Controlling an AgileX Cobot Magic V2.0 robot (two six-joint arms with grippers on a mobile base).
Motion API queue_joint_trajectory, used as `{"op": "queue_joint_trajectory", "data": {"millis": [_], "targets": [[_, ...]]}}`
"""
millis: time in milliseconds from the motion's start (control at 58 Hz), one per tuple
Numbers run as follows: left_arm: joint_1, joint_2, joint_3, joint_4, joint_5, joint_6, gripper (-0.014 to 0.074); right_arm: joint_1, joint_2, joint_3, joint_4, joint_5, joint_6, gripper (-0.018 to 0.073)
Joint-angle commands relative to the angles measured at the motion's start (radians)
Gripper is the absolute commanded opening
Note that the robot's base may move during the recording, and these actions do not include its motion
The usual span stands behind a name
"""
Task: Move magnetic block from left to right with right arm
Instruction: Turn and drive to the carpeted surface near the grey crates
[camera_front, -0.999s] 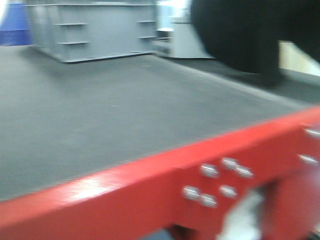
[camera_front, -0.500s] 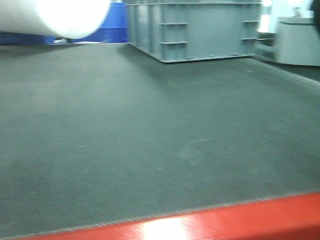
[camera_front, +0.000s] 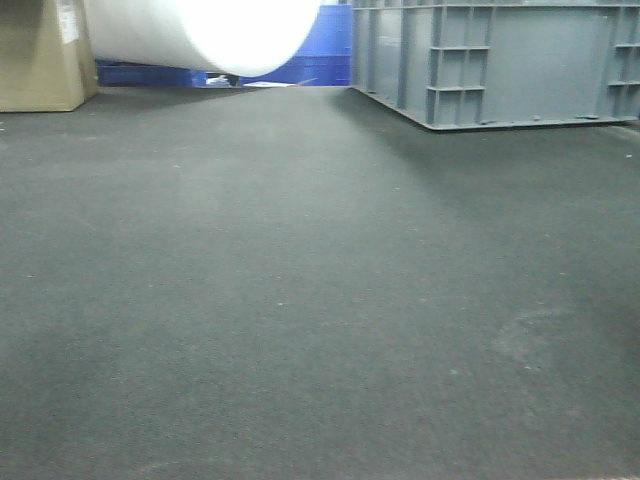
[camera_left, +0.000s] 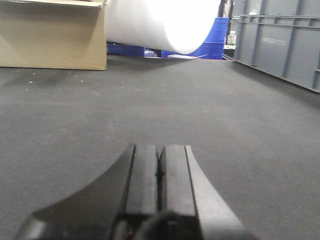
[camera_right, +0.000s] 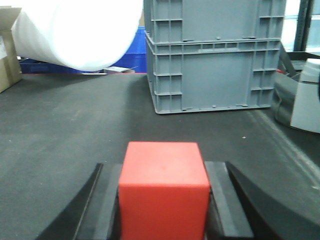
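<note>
Cardboard box (camera_left: 52, 35) in the upper left of the left wrist view showed no writing I could read; the mark on the grey crate (camera_left: 280, 40) at the right was too blurred. The left gripper (camera_left: 160, 167) was closed on nothing. The right gripper (camera_right: 163, 200) clamped the magnetic block (camera_right: 163, 175), lower centre of its own view, by two opposite faces. It looked rigid, light and smooth; I judged the flat faces the best hold.

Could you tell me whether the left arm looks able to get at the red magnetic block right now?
Probably not: the magnetic block is clamped in the right gripper, a finger on each side, and the left gripper is shut, with no block in its own wrist view.
</note>
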Motion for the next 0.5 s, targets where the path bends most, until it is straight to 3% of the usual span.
{"op": "queue_joint_trajectory", "data": {"millis": [0, 482], "targets": [[-0.005, -0.008, 0.009, -0.007, -0.083, -0.009, -0.0117, -0.006, 0.01, -0.03, 0.006, -0.082, -0.004, 0.0266], [-0.005, -0.008, 0.009, -0.007, -0.083, -0.009, -0.0117, -0.006, 0.01, -0.03, 0.006, -0.082, -0.004, 0.0266]]}}
